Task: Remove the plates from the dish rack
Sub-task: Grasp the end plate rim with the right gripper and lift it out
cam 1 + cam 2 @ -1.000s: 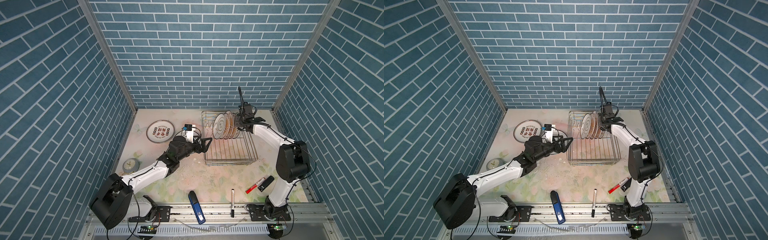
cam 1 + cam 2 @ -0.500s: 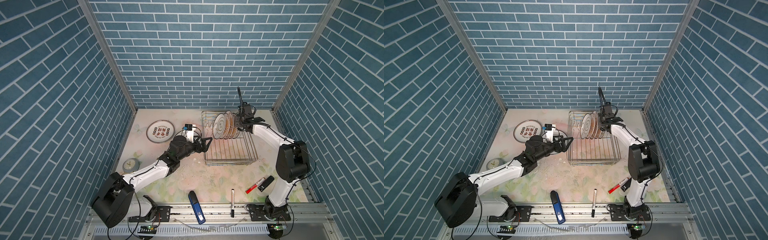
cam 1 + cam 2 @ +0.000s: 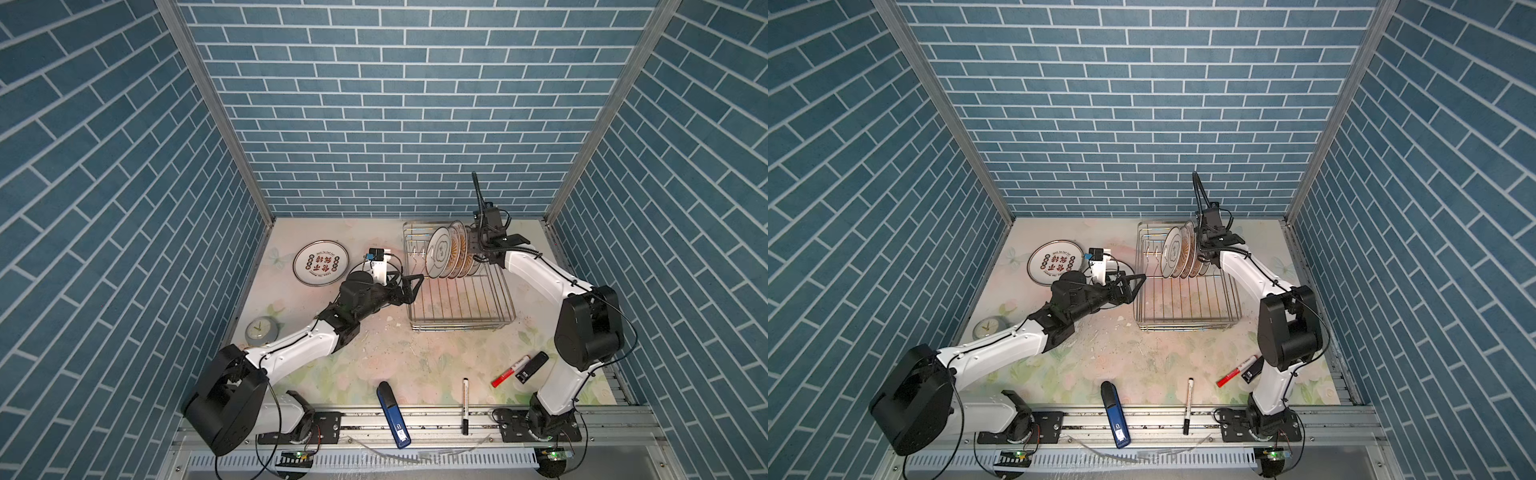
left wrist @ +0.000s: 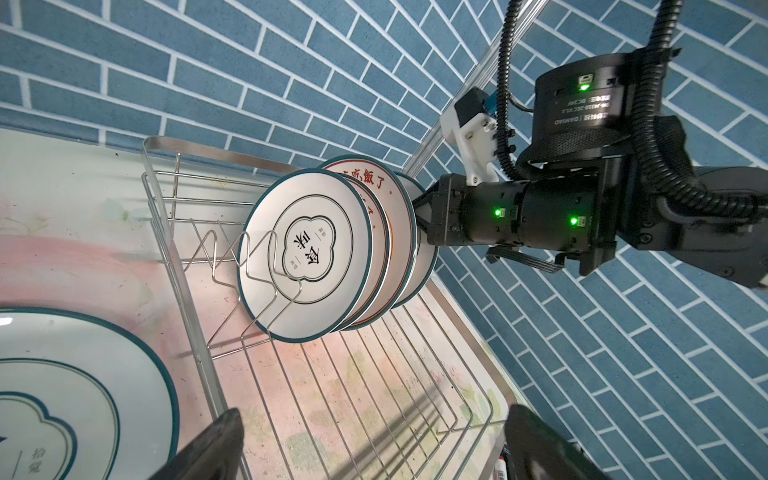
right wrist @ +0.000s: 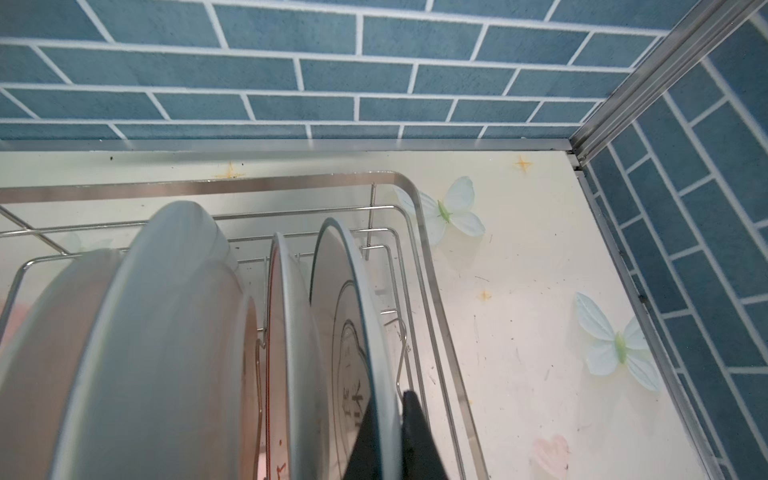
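Steel rack: the dish rack sits on the floral table, near the middle toward the back wall. Its long side looks to run near to far, though the steep angle makes that hard to call.
Standing plates: a tight row of standing plates is up on edge at the rack's far end. The row runs left to right in both top views, and every face is turned to the left.
Front plate: the front plate, teal-rimmed with a quatrefoil emblem, stands just behind the wire prongs.
End plate: over at the right end of the row, the end plate stands upright, printed face toward its neighbours.
Right gripper: and there's the pinch! The right gripper is clamped on the end plate's rim, one finger either side.
Left gripper: the left gripper has its jaws spread wide and holds nothing. It hovers at the rack's left wall, pointing toward the plates.
Flat plate: one flat plate with red characters lies face up on the table, left of the rack and clear of it.
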Robot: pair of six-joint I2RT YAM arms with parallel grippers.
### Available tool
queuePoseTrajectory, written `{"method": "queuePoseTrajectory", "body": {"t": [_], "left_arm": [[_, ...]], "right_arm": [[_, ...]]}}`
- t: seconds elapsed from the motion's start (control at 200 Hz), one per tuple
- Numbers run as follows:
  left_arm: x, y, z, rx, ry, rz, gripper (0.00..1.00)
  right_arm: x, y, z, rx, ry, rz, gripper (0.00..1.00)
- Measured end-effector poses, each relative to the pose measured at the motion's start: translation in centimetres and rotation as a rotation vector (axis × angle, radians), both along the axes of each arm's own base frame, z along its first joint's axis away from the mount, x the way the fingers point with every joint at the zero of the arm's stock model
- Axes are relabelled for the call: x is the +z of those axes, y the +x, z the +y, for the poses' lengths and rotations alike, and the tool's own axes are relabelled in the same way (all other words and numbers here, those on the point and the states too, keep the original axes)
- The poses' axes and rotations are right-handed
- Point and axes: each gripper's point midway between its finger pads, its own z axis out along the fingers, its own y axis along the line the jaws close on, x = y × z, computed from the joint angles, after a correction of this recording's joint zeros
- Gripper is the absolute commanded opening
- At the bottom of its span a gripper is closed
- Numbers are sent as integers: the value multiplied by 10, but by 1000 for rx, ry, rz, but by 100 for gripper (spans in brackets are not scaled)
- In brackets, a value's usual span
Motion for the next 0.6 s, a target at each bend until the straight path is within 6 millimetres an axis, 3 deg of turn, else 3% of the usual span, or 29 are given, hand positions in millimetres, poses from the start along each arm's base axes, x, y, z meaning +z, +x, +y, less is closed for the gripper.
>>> {"method": "queuePoseTrajectory", "body": {"t": [0.345, 0.595], "left_arm": [[-5, 0, 1, 4, 14, 16, 100], [-2, -1, 2, 7, 11, 12, 100]], "right_arm": [[47, -14, -13, -32, -58, -102, 2], [66, -30, -23, -55, -104, -146, 2]]}}
